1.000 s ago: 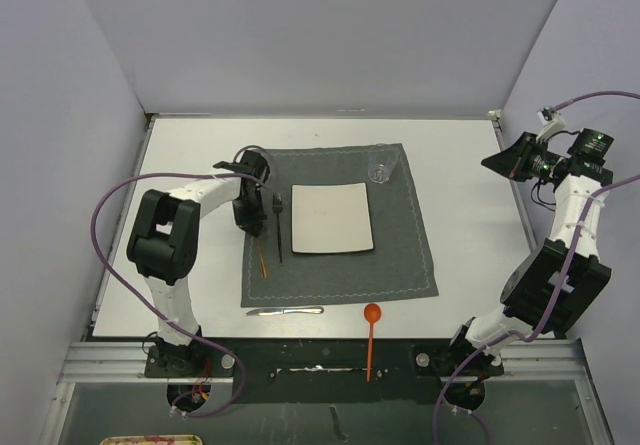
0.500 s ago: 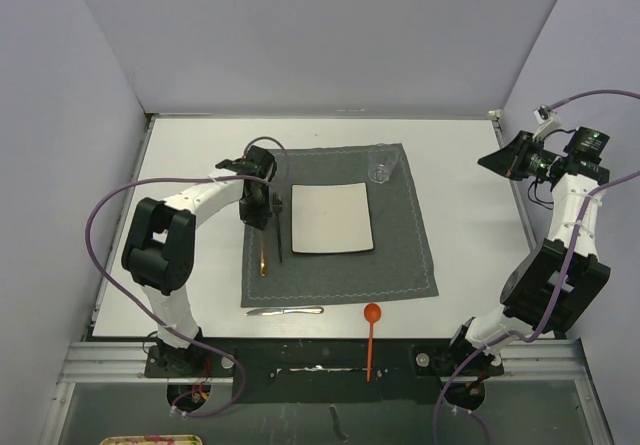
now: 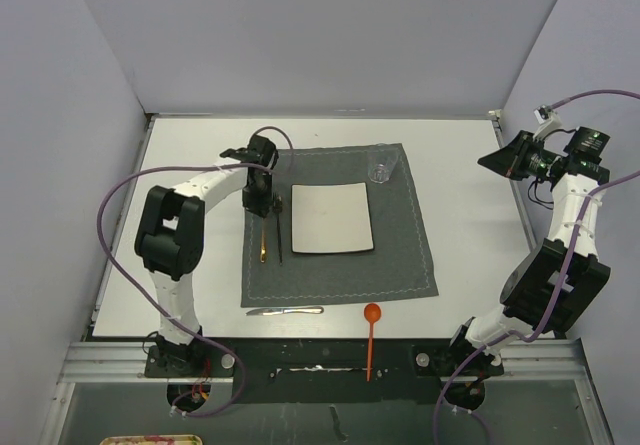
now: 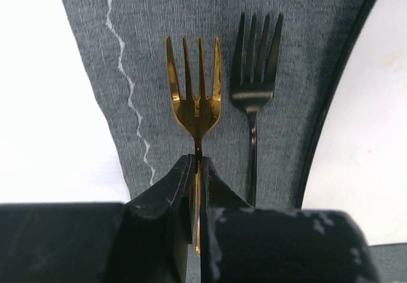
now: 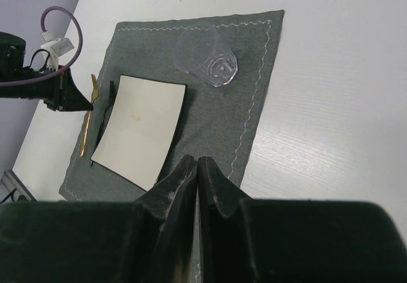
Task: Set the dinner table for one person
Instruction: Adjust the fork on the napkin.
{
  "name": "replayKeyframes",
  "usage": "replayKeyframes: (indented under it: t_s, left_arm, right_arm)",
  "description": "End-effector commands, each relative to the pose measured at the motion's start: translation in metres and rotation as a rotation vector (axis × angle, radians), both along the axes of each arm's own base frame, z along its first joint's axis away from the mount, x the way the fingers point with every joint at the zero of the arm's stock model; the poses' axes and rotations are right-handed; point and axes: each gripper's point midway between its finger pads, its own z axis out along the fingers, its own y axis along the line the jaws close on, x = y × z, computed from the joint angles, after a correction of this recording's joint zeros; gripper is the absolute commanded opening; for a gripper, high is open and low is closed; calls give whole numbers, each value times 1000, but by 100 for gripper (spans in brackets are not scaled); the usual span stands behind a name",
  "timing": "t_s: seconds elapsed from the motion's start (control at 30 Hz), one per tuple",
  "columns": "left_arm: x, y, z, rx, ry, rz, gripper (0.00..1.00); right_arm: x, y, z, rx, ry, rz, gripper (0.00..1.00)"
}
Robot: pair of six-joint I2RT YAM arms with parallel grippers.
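Left arm: the left gripper (image 4: 196, 161) has its fingers pressed onto the neck of the gold fork (image 4: 194, 102).
- The fork's long axis runs straight out from the fingers. Its tines point ahead toward the far side, and its handle trails back toward the arm bases.
- It sits over the grey placemat (image 4: 146, 28), just inside the stitched left hem. I cannot tell whether it rests on the cloth or hangs just above it.
- It is parallel to the dark fork (image 4: 254, 73), just beside it but apart.

Right of the forks is the square plate (image 3: 331, 217), then the glass (image 3: 381, 165) at the mat's far right corner. The knife (image 3: 285, 311) and the orange spoon (image 3: 371, 330) lie off the mat, near the front edge.

The dinner table (image 3: 470, 215) lies under everything, directly below the left fingers.

Right arm: the right gripper (image 5: 197, 162) is raised well off to the right, with its fingers pressed together on nothing. The left arm is much the nearer.

Judgement: the next move is to release the fork in place.
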Motion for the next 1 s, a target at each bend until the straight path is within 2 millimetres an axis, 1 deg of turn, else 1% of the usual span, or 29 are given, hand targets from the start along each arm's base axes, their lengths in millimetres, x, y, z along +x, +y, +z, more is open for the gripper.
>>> replayKeyframes:
  t_s: [0.0,0.27,0.5,0.97]
  left_arm:
    - [23,-1,4,-7,-32,3,0]
    - [31,0,-6,-1,-15,6,0]
    - [32,-1,-13,2,1,0,0]
    - [20,7,-26,31,70,28,0]
  right_arm:
    - [1,3,25,-36,-89,19,5]
    - [2,2,22,-34,-82,22,5]
    - [2,2,19,-35,-79,23,5]
    - [2,3,17,-28,-74,24,5]
